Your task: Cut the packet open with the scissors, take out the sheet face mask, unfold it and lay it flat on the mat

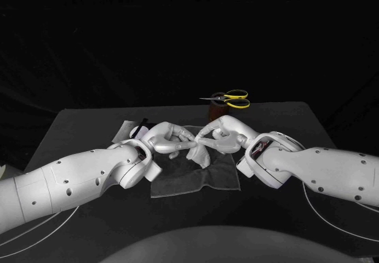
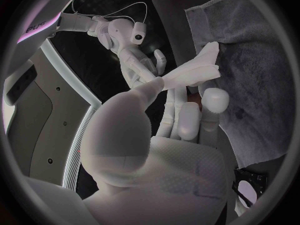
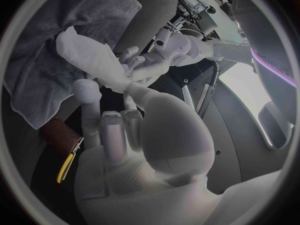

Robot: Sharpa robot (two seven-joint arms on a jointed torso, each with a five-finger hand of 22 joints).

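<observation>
The left hand [image 1: 167,138] and right hand [image 1: 221,136] each pinch the sheet mask [image 1: 201,156], fingers hiding its upper edge.

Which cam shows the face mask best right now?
Right wrist view: the mask hangs broad and folded against the mat. The left wrist view shows a narrower pinched strip of it. In the head view it is small, partly hidden between the left hand and right hand.

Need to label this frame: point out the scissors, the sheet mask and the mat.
scissors [image 1: 236,102]: head view, on the yellow handles.
sheet mask [image 2: 199,67]: left wrist view, on its folded white middle.
mat [image 1: 197,185]: head view, on bare cloth near its front edge.
</observation>
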